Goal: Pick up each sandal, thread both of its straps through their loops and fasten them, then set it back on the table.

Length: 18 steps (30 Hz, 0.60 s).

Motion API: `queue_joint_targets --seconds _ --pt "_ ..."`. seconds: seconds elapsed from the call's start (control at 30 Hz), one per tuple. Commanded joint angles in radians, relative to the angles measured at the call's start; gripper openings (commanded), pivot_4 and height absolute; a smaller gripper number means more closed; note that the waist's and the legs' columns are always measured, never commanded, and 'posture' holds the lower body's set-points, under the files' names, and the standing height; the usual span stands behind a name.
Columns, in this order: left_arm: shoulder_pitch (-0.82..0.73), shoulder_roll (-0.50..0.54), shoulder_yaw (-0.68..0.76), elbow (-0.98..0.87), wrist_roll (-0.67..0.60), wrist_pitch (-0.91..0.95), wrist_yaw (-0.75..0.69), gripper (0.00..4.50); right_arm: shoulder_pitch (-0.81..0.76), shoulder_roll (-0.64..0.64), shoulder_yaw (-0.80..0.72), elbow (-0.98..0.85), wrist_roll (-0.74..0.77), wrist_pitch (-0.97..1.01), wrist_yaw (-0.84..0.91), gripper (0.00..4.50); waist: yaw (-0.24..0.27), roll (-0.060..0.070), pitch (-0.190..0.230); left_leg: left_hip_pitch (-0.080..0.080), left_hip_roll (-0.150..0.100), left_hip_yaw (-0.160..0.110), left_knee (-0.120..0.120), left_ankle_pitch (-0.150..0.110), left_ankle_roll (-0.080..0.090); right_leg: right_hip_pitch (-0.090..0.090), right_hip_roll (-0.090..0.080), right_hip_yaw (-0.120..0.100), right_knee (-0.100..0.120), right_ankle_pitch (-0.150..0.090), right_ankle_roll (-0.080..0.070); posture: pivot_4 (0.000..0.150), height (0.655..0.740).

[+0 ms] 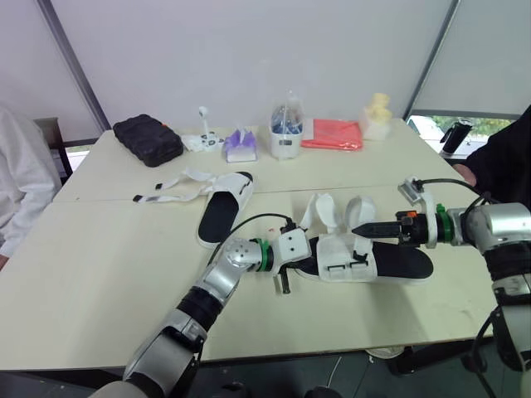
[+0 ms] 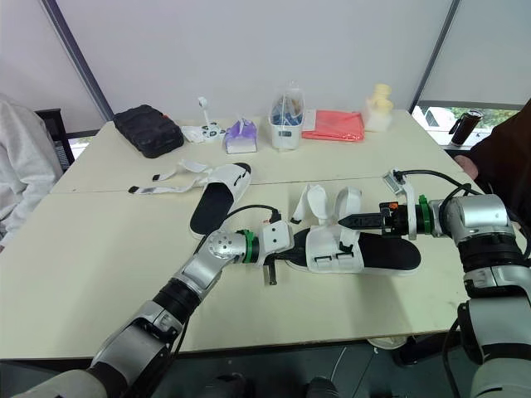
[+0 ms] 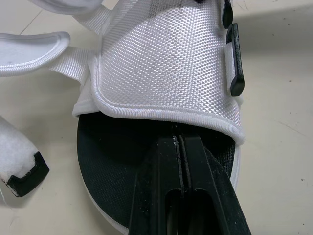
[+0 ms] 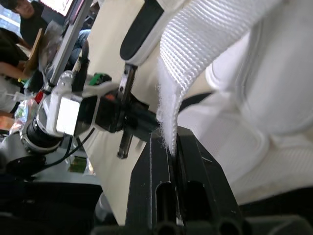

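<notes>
Looking along the left gripper (image 3: pixel 180 141), its wrist view reveals what the head views hide: fingers pressed together, tips on the near sandal's (image 1: pixel 344 261) black footbed (image 3: pixel 122 161) at the upper's hem. The right wrist view shows the right gripper (image 4: pixel 173 143) pinching a white strap (image 4: pixel 195 58). The second sandal (image 1: pixel 222 209) lies beyond on the cream table (image 1: pixel 91 274), with white window blinds (image 1: pixel 249 58) behind.

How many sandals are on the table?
2. The far sandal lies farther back on the table, its straps loose. The near sandal has the left gripper at its toe and the right gripper at its strap.
</notes>
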Motion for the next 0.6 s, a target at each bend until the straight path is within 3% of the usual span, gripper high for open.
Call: queue_joint_targets --seconds 0.03,0.23,0.43,0.6 --pt "0.037 0.008 -0.046 0.034 0.034 0.034 -0.018 0.0 -0.012 -0.013 -0.015 -0.011 0.015 0.031 0.03 0.04 0.0 0.0 0.0 0.0 0.0 0.0 0.0 0.0 0.0 0.0 0.0 0.0 0.0 0.0 0.0 0.15 0.74" --pt "0.034 0.004 -0.049 0.038 0.037 0.032 -0.014 0.0 0.012 -0.004 0.026 -0.002 -0.036 -0.005 0.029 0.04 0.001 0.0 0.0 0.0 0.0 0.0 0.0 0.0 0.0 0.0 0.0 0.0 0.0 0.0 0.0 0.15 0.74" --pt "0.036 0.006 -0.052 0.037 0.04 0.034 -0.013 0.0 0.052 0.013 0.081 0.006 -0.149 -0.179 -0.012 0.04 0.001 0.0 0.0 0.0 0.0 0.0 0.0 0.0 0.0 0.0 0.0 0.0 0.0 0.0 0.0 0.15 0.74" --pt "0.038 0.007 -0.054 0.034 0.04 0.04 -0.015 0.0 0.075 0.005 0.072 -0.05 -0.124 -0.176 0.051 0.04 0.0 0.0 0.0 0.0 0.0 0.0 0.0 0.0 0.0 0.0 0.0 0.0 0.0 0.0 0.0 0.15 0.74"
